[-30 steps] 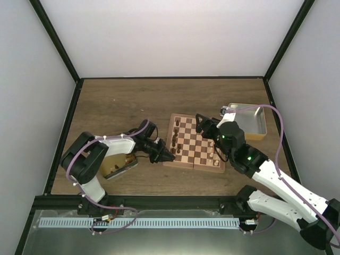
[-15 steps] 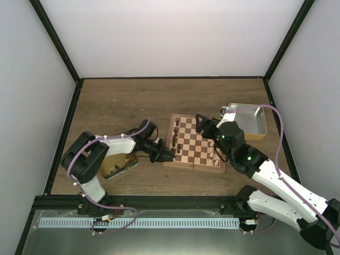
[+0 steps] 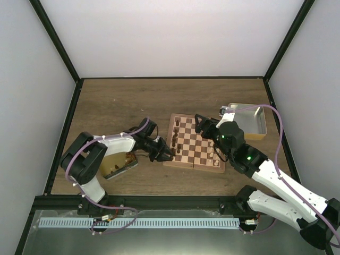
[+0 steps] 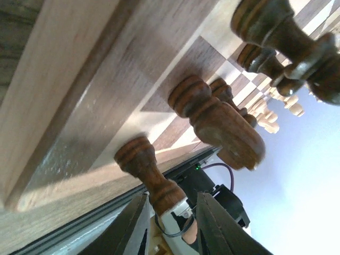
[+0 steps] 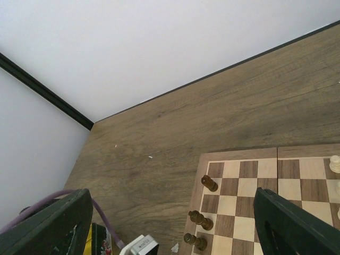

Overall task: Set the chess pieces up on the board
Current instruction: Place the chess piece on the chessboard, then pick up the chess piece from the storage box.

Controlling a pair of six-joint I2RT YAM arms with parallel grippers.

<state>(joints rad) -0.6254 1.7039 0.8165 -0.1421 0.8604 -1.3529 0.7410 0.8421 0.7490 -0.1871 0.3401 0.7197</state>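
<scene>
The board (image 3: 195, 142) lies mid-table, with dark chess pieces (image 3: 175, 139) along its left side and pale ones (image 3: 215, 151) on its right. My left gripper (image 3: 168, 155) is at the board's near-left edge. In the left wrist view its fingers (image 4: 130, 226) stand slightly apart on either side of a dark piece (image 4: 151, 178), which stands on the board (image 4: 106, 79); the gripper (image 4: 170, 223) is open, with a gap beside the piece's head. More dark pieces (image 4: 212, 114) stand behind it. My right gripper (image 3: 204, 127) hovers wide open over the board (image 5: 249, 186), and holds nothing (image 5: 172, 223).
A gold tin (image 3: 118, 164) sits under the left arm, left of the board. A silver tin (image 3: 248, 119) stands at the back right, just behind the right arm. Black frame rails and white walls enclose the table.
The left gripper's fingers have parted from the dark piece at the board's near-left edge. The right arm has not moved.
</scene>
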